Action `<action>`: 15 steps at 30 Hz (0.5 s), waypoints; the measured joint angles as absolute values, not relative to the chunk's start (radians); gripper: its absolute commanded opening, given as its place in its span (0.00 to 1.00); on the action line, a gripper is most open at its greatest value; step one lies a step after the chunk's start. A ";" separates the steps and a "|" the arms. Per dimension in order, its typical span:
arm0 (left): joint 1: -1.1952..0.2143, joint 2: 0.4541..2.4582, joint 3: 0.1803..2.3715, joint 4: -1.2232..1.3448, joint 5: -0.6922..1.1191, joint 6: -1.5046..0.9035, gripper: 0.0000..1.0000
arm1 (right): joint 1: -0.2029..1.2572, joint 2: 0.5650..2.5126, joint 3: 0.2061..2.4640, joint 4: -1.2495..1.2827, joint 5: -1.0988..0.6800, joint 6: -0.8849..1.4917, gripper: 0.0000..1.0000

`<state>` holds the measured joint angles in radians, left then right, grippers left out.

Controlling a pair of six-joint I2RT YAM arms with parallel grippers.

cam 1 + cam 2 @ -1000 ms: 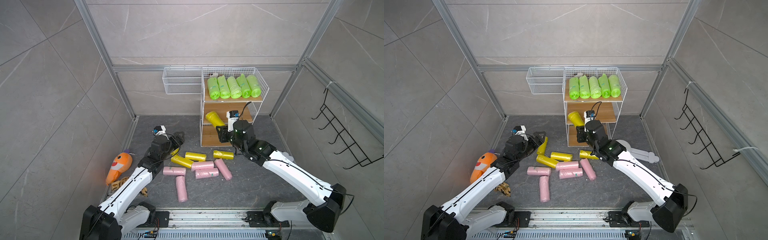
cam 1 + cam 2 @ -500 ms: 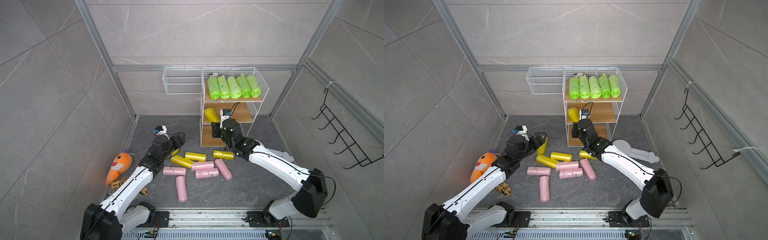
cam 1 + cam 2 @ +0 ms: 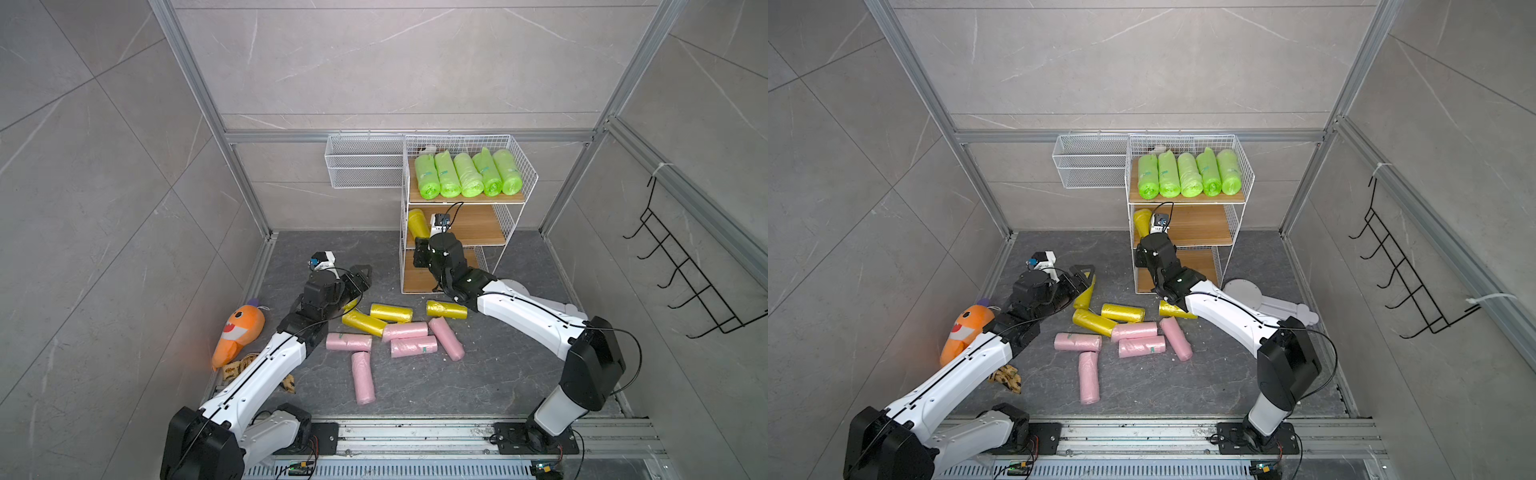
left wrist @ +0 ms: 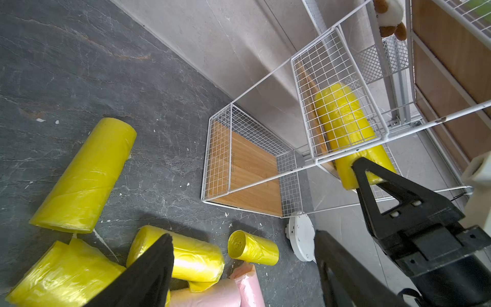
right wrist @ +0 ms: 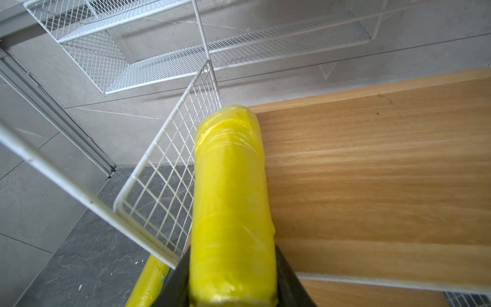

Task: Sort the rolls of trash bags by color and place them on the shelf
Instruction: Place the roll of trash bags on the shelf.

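Dark stone floor [image 3: 498,374], grey tiled walls [image 3: 374,62]; right fingers [image 5: 289,279] clamp a yellow roll [image 5: 231,199] inside the shelf [image 3: 478,228], left fingers [image 4: 148,273] spread.

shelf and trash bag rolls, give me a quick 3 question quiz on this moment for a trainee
1. True or false: five green rolls lie on the top tier of the shelf.
2. The right gripper is shut on a roll of which colour? A pink, B yellow, C green.
3. How many pink rolls lie on the floor?
Key: 1 true; 2 B, the yellow roll; 3 five.
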<state>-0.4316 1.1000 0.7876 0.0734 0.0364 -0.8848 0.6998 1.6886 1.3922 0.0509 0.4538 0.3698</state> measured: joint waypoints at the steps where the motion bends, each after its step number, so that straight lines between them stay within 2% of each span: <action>1: -0.432 1.100 0.788 0.073 0.037 -0.885 0.86 | 0.700 1.700 1.402 0.053 0.459 0.373 0.38; 15: -0.432 1.068 0.787 0.044 0.037 -0.876 0.86 | 0.700 1.769 1.476 0.068 0.456 0.451 0.56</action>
